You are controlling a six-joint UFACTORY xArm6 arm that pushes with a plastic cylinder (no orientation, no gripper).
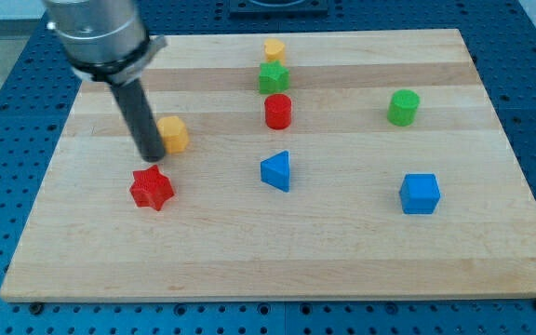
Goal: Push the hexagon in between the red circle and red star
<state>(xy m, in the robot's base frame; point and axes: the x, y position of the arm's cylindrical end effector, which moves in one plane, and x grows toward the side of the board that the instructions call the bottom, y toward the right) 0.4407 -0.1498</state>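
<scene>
The orange hexagon [173,134] lies on the wooden board [361,251] at the view's left. My tip [151,158] touches its left side, with the rod hiding part of it. The red star [151,188] lies just below the tip and the hexagon. The red circle [278,112] stands well to the right of the hexagon, near the board's middle top.
A green star [273,78] and a yellow heart-shaped block [274,49] sit above the red circle. A blue triangle [277,172] lies below it. A green cylinder [403,107] and a blue cube [420,194] are at the view's right.
</scene>
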